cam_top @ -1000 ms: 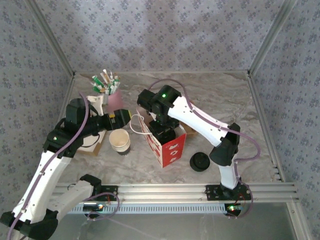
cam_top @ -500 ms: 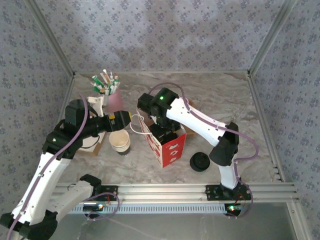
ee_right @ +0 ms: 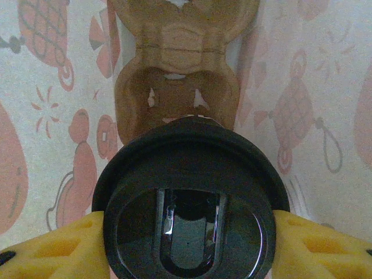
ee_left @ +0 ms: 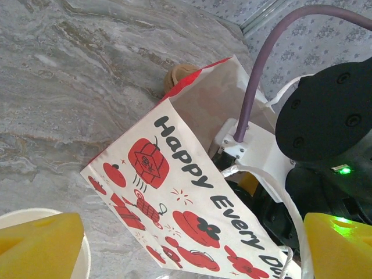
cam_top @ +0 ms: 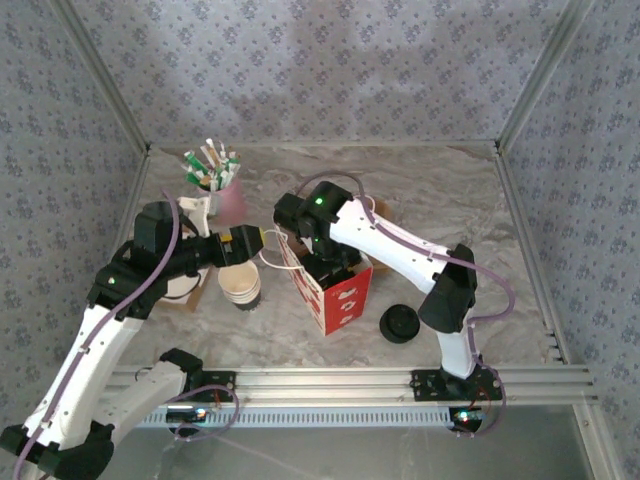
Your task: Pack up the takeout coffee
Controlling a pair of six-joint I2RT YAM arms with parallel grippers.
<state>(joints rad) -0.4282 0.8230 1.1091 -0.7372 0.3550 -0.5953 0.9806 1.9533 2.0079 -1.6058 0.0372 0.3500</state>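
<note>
Change, right arm: the wrist has sunk deeper into the paper bag (cam_top: 338,292) than a second ago, and its green lamp now sits nearer the bag mouth.
Change, left arm: barely shifted.
Right arm pose: rises from its base at 5 o'clock, elbow raised, wrist pointing down into the bag.
Right jaws: partly closed, the yellow fingers (ee_right: 52,247) clamp the takeout coffee (ee_right: 189,203) at the lid rim.
Takeout coffee: upright inside the bag, black lid up, above a brown pulp carrier (ee_right: 177,75).
Left arm pose: reaches from 7 o'clock to the bag's 9 o'clock edge, over an open paper cup (cam_top: 240,283).
Left jaws: spread wide, gripping nothing.
Bench (cam_top: 450,200): a loose black lid (cam_top: 399,323) lies at the bag's 4 o'clock.
</note>
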